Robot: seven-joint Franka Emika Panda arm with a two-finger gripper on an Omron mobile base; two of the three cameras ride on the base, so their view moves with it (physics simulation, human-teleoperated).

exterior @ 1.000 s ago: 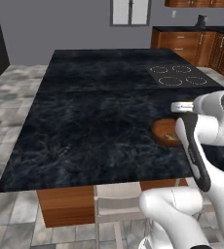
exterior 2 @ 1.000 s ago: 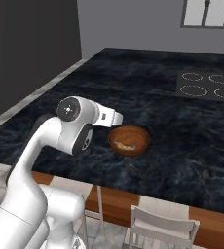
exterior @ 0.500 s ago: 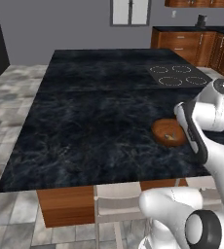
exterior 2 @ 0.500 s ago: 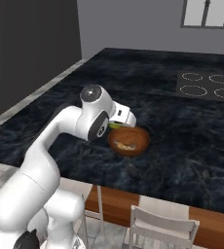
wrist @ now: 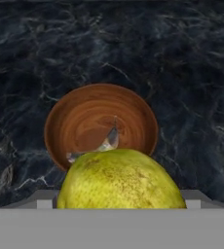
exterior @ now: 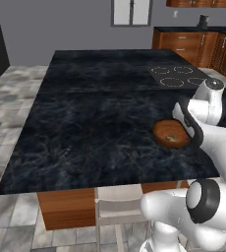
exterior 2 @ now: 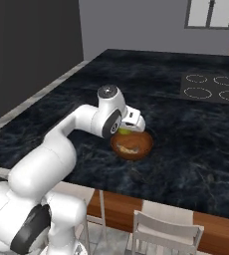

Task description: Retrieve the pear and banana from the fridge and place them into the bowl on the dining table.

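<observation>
The tool (exterior 2: 127, 130) gripped the pear (wrist: 121, 180) above the wooden bowl (wrist: 65, 127); the banana (wrist: 104, 144) lay inside; the bowl sat on the marble table (exterior: 85, 113).

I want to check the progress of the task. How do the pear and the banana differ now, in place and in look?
The pear is held in the gripper above the bowl, while the banana already lies inside the bowl. The pear is round and yellow-green; the banana is thin, curved and looks greyish-brown. The pear hides part of the banana in the hand view. Both are fruits over the dining table.
</observation>
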